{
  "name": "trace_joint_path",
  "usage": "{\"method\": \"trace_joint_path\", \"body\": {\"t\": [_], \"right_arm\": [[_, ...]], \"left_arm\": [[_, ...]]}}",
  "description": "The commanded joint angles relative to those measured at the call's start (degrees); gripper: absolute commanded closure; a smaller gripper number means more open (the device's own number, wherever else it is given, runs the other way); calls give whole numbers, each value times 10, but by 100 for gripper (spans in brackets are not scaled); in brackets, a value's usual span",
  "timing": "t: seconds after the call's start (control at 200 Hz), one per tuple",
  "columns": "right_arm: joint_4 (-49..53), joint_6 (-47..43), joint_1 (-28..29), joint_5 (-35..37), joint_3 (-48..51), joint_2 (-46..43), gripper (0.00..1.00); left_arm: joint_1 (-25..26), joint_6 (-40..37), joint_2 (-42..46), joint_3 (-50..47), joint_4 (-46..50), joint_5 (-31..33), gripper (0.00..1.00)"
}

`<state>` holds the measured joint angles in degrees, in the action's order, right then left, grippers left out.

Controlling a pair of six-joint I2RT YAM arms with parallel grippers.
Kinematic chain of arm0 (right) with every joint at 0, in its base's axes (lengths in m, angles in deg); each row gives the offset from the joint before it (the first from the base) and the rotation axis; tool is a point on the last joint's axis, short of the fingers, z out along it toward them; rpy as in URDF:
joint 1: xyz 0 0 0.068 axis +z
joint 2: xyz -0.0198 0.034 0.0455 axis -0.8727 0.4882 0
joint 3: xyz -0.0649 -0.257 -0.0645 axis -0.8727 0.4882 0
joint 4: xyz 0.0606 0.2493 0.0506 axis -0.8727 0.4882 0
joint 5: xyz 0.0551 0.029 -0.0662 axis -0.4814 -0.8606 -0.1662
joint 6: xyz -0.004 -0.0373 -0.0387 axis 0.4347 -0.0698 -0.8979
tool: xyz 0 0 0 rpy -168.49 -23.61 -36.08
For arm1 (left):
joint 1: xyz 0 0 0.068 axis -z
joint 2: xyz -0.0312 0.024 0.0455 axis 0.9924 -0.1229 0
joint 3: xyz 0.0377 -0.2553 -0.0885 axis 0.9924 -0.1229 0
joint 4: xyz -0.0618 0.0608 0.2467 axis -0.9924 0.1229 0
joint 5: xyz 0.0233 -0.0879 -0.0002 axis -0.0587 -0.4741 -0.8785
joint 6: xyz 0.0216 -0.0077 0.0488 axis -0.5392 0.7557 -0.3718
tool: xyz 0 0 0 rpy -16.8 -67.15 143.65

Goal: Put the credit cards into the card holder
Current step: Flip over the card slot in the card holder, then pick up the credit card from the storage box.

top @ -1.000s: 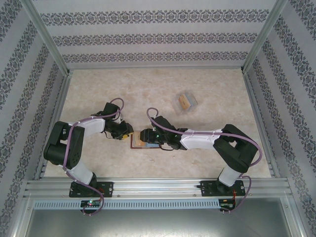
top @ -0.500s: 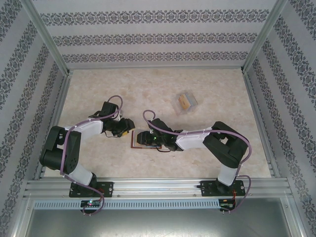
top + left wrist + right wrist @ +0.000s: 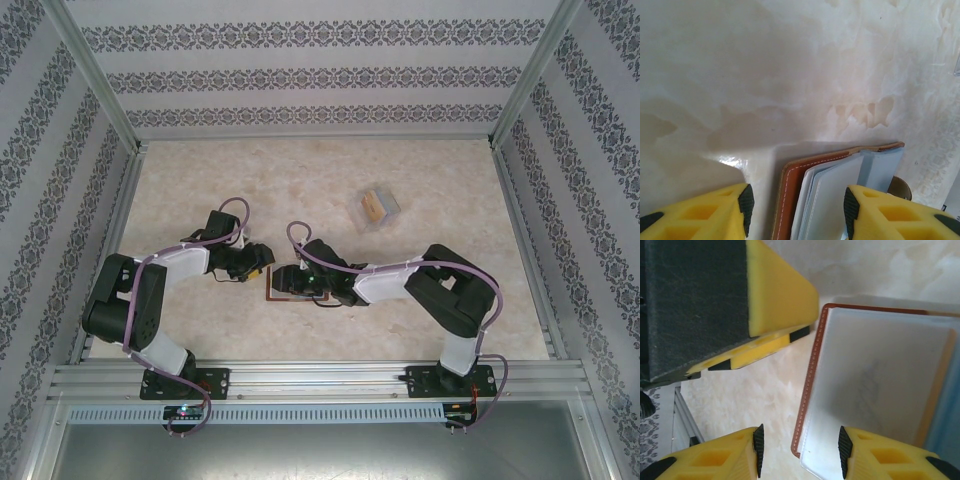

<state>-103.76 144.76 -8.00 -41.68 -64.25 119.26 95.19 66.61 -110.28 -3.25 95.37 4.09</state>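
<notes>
On the marbled counter (image 3: 450,180), the card holder (image 3: 790,200) is lying spread between parted, empty left fingers (image 3: 715,210) and right fingers (image 3: 880,460), probably for steadying.

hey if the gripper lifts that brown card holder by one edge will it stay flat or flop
Probably floppy: the card holder lies open, thin stitched leather with loose translucent sleeves that would likely fan out. It looks light and flat, so it shouldn't roll. On the glossy table it may slide when pushed.
</notes>
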Motion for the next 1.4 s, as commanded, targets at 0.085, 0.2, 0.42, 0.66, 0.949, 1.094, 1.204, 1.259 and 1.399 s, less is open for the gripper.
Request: {"method": "trace_joint_path", "body": {"t": [0.085,0.2,0.42,0.66,0.949,1.094,1.204,1.259,1.399], "right_arm": [[-75,6,4,-34,-9,28,52],[-82,10,4,-37,-11,36,52],[-90,6,-4,-29,2,14,53],[-13,-60,-82,-19,25,-89,53],[217,-324,-209,172,22,-302,50],[304,-483,-295,154,-23,-299,51],[409,-520,-357,106,-97,-237,49],[430,-532,-367,121,-122,-206,49],[446,-578,-375,156,-160,-130,47]], "left_arm": [[1,-3,-22,-5,-19,-17,46],[17,-9,-36,-5,-17,-7,47],[25,-23,-50,-1,20,44,54],[26,-48,-74,9,58,86,67],[26,-47,-73,11,57,89,67],[27,-42,-71,8,53,88,67],[27,-39,-75,4,46,87,67],[27,-38,-76,4,49,84,67],[27,-34,-73,-2,45,85,67]]}}
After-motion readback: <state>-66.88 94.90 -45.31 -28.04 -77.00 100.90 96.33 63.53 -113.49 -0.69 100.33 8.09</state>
